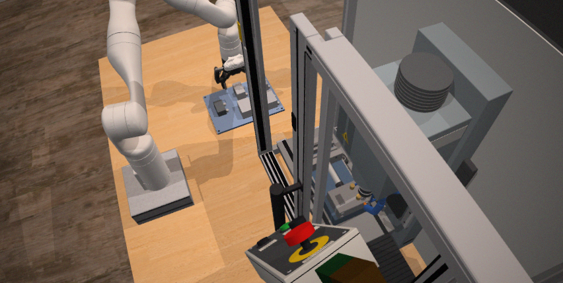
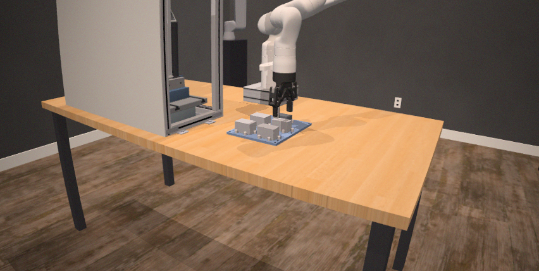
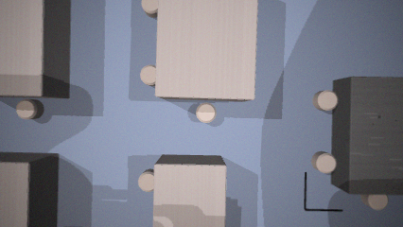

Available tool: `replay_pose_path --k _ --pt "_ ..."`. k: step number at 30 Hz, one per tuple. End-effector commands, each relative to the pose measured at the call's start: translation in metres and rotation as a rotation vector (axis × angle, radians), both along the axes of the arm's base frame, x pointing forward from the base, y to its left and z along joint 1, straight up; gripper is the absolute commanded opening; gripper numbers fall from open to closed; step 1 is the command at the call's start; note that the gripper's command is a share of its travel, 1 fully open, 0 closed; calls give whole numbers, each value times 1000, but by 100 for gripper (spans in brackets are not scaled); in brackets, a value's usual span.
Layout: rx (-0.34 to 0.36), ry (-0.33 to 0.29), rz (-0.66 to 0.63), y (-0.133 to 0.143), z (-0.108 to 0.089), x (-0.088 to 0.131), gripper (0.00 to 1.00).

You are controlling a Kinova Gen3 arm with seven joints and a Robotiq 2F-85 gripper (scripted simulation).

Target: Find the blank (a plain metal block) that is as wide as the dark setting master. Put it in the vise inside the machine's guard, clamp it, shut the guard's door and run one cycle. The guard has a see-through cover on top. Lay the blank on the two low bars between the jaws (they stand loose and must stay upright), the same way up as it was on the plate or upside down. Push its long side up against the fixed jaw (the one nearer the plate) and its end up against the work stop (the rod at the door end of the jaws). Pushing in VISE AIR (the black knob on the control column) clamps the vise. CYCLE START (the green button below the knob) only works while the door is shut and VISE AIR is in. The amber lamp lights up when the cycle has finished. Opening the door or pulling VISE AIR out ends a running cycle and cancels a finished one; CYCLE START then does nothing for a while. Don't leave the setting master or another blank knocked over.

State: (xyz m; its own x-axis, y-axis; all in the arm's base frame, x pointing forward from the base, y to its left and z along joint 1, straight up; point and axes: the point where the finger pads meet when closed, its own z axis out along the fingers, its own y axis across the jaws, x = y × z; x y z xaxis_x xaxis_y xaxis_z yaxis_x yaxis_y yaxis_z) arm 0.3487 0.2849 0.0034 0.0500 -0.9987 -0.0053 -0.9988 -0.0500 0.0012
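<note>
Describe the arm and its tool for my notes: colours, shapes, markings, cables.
The arm is glossy white, built of rounded tubular segments with thin seam rings at the joints, on a square grey base. A black collar leads to the black, skeletal two-fingered tool. No cables or markings show.
</note>
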Motion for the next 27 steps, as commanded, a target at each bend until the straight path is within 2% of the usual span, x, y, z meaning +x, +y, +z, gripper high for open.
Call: replay_pose_path --k 1,27 --pt "1 -6 -2 -2 -2 3 100" --pt "1 -6 -2 -3 -2 4 100"
